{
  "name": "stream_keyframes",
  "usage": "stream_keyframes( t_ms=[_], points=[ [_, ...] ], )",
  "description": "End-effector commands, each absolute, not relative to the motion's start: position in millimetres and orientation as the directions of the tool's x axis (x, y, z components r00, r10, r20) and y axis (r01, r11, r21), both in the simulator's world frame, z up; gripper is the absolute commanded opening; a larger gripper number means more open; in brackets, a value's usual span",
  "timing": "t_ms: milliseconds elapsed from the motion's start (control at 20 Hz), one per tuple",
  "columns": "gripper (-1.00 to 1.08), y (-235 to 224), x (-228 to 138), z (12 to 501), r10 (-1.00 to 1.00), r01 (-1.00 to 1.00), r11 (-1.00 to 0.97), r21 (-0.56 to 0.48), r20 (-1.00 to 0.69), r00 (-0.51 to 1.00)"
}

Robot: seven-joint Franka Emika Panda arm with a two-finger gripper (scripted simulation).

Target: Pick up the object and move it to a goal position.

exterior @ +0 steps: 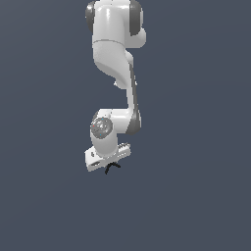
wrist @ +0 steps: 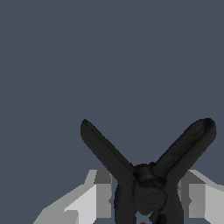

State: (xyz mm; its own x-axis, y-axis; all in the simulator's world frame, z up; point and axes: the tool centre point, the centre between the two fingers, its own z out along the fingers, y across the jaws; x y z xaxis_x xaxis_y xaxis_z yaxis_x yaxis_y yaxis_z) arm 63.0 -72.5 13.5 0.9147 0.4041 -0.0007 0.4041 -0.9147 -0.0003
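The object is a small black item with splayed prongs, and a bit of red shows at its base. In the wrist view it sits between my two light grey fingers, which press against its body from both sides. Two long prongs stick out past the fingertips. In the exterior view the object shows as tiny black legs poking out under my white gripper, at the lower end of the arm. My gripper is shut on the object. No goal marker is in view.
The white arm reaches down from the top of the exterior view. Everything around it is a plain dark grey-blue background with no visible edges or other objects.
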Motion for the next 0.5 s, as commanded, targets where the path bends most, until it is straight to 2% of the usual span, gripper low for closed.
stream_keyframes(
  t_ms=[0, 450],
  points=[
    [-1.0, -72.4, 63.4, 13.6, 0.404, 0.404, -0.915, 0.0, 0.0, 0.915],
    [-1.0, -72.5, 63.2, 14.9, 0.404, 0.404, -0.915, 0.0, 0.0, 0.915]
  ],
)
